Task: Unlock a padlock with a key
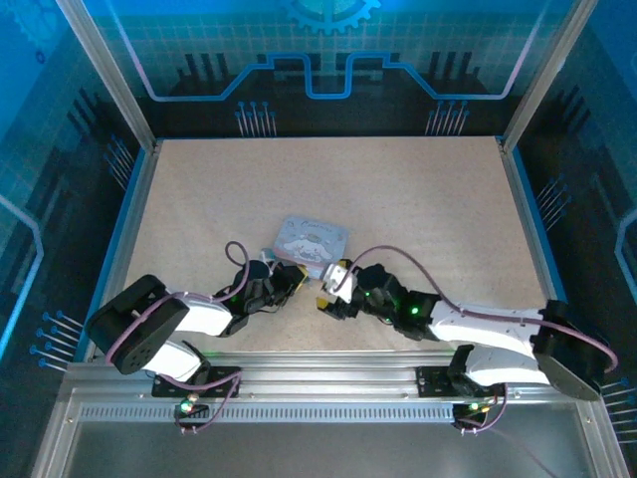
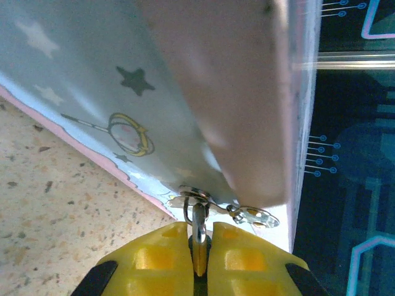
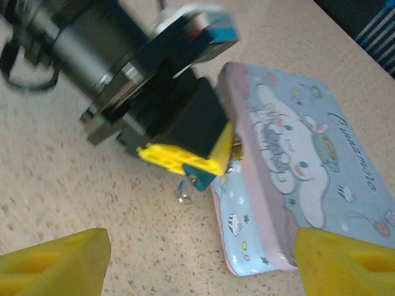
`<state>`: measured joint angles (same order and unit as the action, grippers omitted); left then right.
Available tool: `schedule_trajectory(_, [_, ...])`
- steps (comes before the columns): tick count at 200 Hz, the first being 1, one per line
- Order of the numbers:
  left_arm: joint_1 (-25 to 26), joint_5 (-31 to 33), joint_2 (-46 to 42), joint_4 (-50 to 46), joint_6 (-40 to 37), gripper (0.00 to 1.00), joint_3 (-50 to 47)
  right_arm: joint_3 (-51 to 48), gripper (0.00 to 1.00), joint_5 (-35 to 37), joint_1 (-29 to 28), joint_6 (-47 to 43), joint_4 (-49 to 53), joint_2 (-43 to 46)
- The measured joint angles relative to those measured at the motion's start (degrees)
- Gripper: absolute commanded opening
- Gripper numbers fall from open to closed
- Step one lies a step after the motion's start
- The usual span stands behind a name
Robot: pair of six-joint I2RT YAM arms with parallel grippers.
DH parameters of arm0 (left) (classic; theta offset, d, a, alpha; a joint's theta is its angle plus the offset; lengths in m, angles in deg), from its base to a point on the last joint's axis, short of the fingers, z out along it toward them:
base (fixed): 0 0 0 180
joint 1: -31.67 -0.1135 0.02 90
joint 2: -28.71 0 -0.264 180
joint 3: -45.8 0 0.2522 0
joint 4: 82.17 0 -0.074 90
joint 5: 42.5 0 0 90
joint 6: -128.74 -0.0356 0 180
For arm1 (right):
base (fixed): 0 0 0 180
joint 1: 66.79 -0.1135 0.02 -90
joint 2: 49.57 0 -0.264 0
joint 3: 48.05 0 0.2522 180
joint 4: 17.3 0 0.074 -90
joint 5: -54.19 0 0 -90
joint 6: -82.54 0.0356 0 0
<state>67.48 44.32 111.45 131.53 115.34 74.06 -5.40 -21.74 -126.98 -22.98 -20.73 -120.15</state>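
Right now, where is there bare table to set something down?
Bare: the far half of the table, between the tin and the table's far edge, and the strips either side of the tin. Crowded: the near middle, where the left gripper and right gripper meet at the tin's near edge.

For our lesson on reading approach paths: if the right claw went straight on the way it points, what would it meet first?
Probably the left claw, shut on the padlock at the tin's edge; depth is unclear.
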Motion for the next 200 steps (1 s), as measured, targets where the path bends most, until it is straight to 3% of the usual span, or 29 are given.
schedule_trajectory(63, [0.0,0.9,-5.7,-6.7,0.0,0.07,1.2,0.2,0.77,10.0,-4.7,-13.1,-10.1,-13.7])
schedule_trajectory(81, [0.0,0.9,-6.4,-7.9,0.0,0.07,1.2,0.9,0.67,11.0,-4.7,-13.8,-11.8,-15.6])
schedule_trajectory(138, [0.0,1.0,-6.9,-9.9,0.0,0.07,1.9,3.0,0.57,11.5,-4.8,-13.9,-16.0,-18.8])
schedule_trajectory(200, [0.0,1.0,-7.1,-10.0,0.0,0.07,2.0,4.2,0.34,12.8,-4.7,-13.1,-17.6,-21.9])
